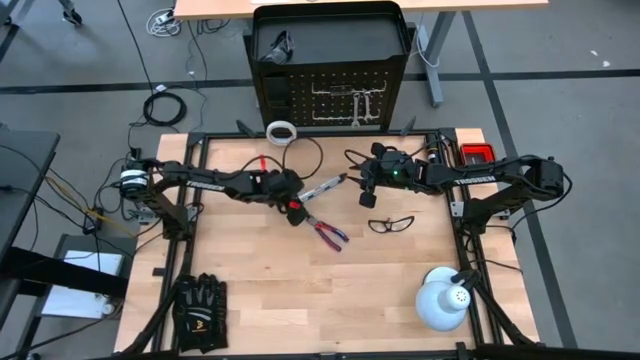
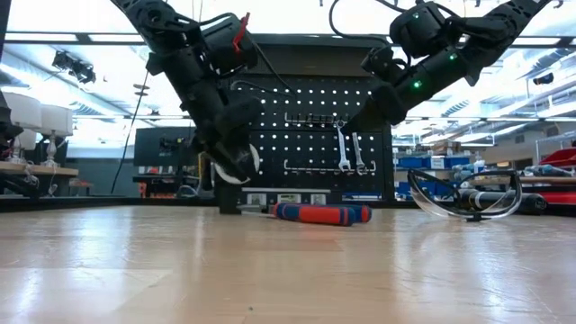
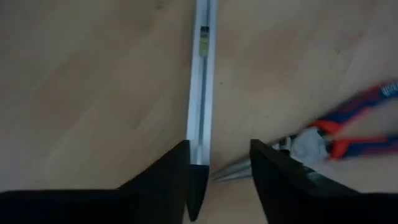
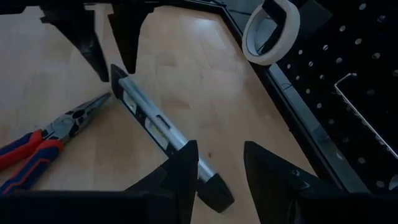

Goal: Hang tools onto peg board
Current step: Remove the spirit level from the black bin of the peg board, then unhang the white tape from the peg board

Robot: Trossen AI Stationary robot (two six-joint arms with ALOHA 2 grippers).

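Wood worktop [image 1: 260,290], peg board [image 1: 330,100] at back edge. Both end effectors, left [image 3: 217,168] & right [image 4: 221,165], apart over level bar [image 4: 161,134] mid-worktop; nxt: left one moves away, leaving it on the table.

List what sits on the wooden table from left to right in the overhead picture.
Black gloves → red-handled pliers → black-framed glasses → white dome lamp → small red box.

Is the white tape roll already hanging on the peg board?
Yes, in the high view the white tape roll hangs at the peg board's lower left.
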